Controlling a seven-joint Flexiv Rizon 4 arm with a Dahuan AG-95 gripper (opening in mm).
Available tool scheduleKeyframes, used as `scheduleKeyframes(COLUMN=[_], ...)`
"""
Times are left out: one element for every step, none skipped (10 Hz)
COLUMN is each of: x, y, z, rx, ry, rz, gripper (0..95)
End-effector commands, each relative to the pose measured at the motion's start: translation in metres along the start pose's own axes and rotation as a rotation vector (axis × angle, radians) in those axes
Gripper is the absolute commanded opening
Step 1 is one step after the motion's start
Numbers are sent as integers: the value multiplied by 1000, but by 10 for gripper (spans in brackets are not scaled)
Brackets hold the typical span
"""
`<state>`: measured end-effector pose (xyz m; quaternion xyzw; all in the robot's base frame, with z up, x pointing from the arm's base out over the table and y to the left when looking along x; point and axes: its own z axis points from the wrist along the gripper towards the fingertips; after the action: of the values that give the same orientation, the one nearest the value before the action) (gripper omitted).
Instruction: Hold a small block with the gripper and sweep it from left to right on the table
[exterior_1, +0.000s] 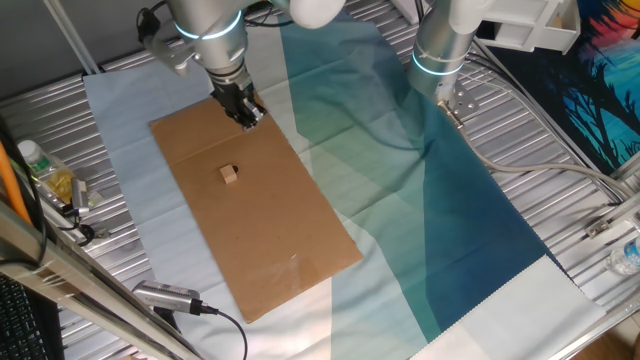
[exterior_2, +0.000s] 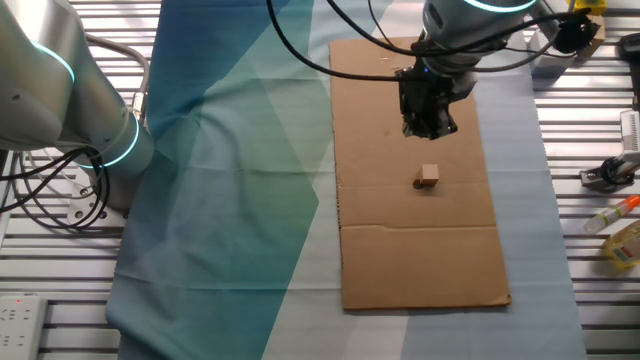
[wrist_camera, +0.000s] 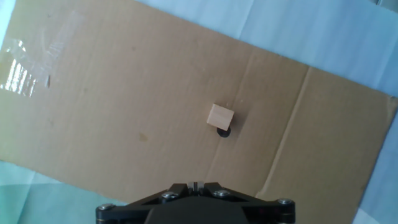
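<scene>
The small block (exterior_1: 230, 174) is a tiny tan wood cube lying beside a small round black thing on the brown cardboard (exterior_1: 270, 240) on the table. It also shows in the other fixed view (exterior_2: 428, 177) and the hand view (wrist_camera: 220, 117). My black gripper (exterior_1: 248, 115) hangs above the cardboard's far part, apart from the block; it also shows in the other fixed view (exterior_2: 432, 128). In the hand view the fingertips (wrist_camera: 196, 185) sit pressed together with nothing between them. The gripper is shut and empty.
The idle silver arm (exterior_1: 440, 50) stands on the ribbed metal beside the teal cloth (exterior_1: 450, 230) at the back. A bottle (exterior_1: 45, 170) and a silver camera (exterior_1: 170, 297) lie beside the cardboard. Small items (exterior_2: 620, 215) lie on the ribbed metal.
</scene>
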<state>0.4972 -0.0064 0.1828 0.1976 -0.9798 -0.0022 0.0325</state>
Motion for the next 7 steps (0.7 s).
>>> scheduleKeyframes(x=[3, 5, 6, 5, -2, -12, -22], y=[-1, -2, -2, -2, -4, -10, -14], z=[-1, -1, 0, 0, 0, -3, -4], rx=[-2, -3, -4, -5, -4, -8, -10], ry=[2, 2, 1, 1, 0, 1, 1], rz=[-1, 0, 0, 0, 2, -3, -8], gripper=[0, 0, 0, 0, 0, 0, 0])
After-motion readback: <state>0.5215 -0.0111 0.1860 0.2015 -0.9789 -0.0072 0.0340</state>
